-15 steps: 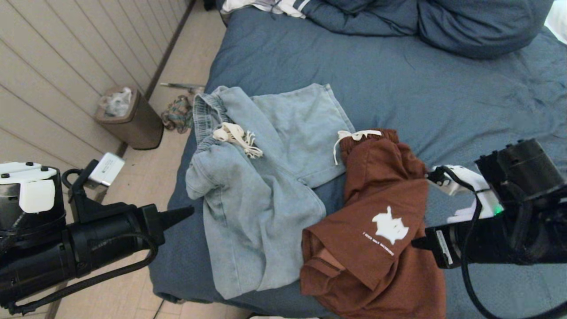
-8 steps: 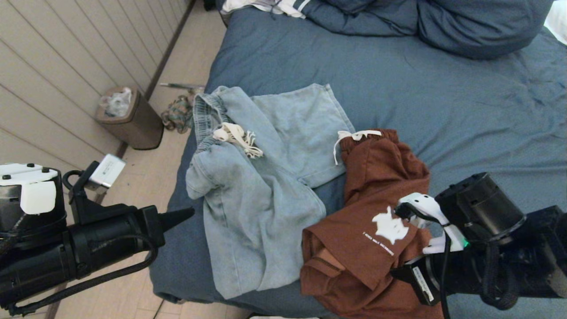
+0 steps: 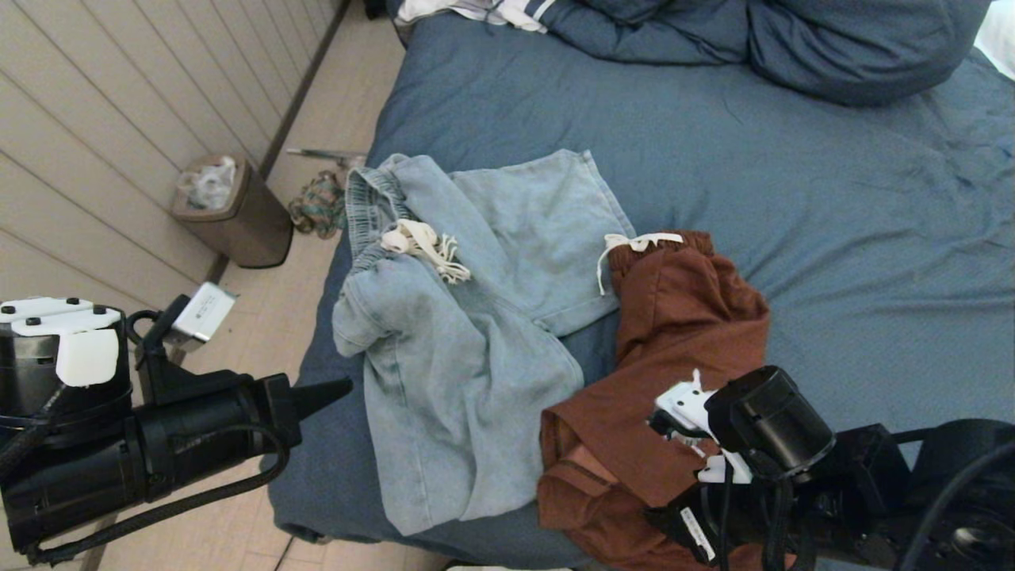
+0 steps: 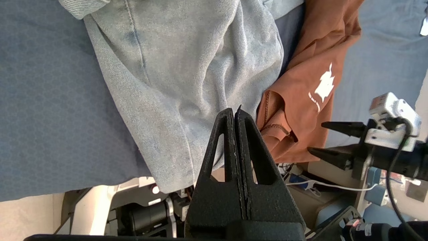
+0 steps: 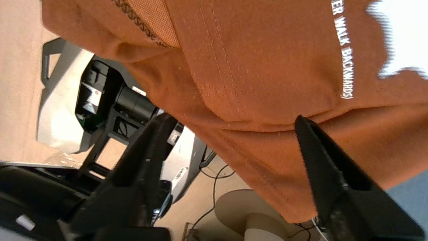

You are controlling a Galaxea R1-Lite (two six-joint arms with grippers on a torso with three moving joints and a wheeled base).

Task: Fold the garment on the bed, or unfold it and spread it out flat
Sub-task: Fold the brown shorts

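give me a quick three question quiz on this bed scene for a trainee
1. True or false: the left gripper has its fingers pressed together and holds nothing.
2. Which garment is the right gripper at? A) the light blue shorts B) the rust-brown shorts C) the striped cloth by the pillows
3. Fill in: the rust-brown shorts overhang the near ____ of the bed.

Key
1. True; it hangs off the bed's left side, clear of the light blue shorts.
2. B; its fingers are spread at the near hem, no cloth pinched yet.
3. Edge.
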